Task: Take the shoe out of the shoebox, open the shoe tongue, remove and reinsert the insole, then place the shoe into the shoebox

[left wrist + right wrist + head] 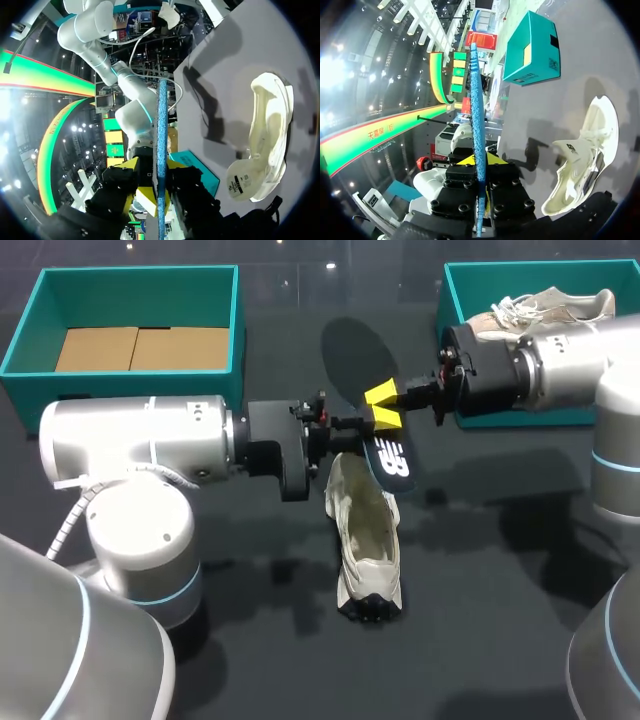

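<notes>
My L fingers [120,182] & R fingers [510,187] both pinch the insole [392,458], held up just over the shoe [365,540], which lies mid tabletop [480,570]; 2nd shoe [545,308] sits in R shoebox [446,302].

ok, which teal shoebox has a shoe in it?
The right-hand teal cardboard shoebox: a beige laced sneaker lies in it. The left teal shoebox shows only its brown cardboard floor.

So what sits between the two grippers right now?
The dark insole: left gripper and right gripper both clamp it, above the shoe. Head view shows it; each wrist view has it edge-on in its gripper.
</notes>
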Controlling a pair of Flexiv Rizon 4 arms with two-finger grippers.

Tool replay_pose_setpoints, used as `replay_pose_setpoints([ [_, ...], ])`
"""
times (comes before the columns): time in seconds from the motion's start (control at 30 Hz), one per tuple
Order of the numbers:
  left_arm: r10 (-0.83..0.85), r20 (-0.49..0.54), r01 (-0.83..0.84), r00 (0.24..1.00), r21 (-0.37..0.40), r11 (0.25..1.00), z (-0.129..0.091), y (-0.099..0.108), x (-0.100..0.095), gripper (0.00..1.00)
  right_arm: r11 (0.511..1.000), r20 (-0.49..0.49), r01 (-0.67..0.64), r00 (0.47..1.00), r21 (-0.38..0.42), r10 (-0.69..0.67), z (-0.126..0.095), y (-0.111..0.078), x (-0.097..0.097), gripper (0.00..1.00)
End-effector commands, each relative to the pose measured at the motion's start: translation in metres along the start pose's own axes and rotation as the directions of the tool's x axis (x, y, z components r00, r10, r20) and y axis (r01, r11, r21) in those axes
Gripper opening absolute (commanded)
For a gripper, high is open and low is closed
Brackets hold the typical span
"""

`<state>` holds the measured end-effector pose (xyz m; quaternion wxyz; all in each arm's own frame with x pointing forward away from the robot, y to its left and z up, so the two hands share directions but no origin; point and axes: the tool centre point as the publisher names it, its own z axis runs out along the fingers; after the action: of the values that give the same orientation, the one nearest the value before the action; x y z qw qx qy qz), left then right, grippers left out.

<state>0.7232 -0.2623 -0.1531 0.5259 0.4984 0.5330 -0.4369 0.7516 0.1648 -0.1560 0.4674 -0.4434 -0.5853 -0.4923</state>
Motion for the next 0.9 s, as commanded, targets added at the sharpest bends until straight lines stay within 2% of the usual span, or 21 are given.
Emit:
replay_pose_setpoints([
  [0.03,-0.010,-0.008,0.010,1.000,-0.005,1.000,-0.028,-0.004,-0.005,1.00,1.000,0.001,-0.006,1.000,-0.009,0.006,-0.001,-0.002,-0.004,0.00],
  [0.33,-0.032,-0.159,0.029,0.987,-0.018,0.999,-0.085,0.012,-0.011,1.00,0.999,0.017,-0.032,0.999,-0.028,0.033,-0.007,-0.011,-0.017,0.00],
  [0.37,0.015,-0.212,-0.018,0.977,-0.012,1.000,-0.091,0.015,-0.011,1.00,0.999,0.019,-0.033,0.999,-0.028,0.034,-0.007,-0.012,-0.018,0.00],
  [0.7,0.015,-0.212,-0.018,0.977,-0.012,1.000,-0.091,0.015,-0.011,1.00,0.999,-0.017,-0.039,0.999,-0.033,0.039,-0.005,-0.022,-0.034,0.00],
  [0.9,0.015,-0.212,-0.018,0.977,-0.012,1.000,-0.091,0.015,-0.011,1.00,0.999,-0.017,-0.039,0.999,-0.033,0.039,-0.005,-0.022,-0.034,0.00],
])
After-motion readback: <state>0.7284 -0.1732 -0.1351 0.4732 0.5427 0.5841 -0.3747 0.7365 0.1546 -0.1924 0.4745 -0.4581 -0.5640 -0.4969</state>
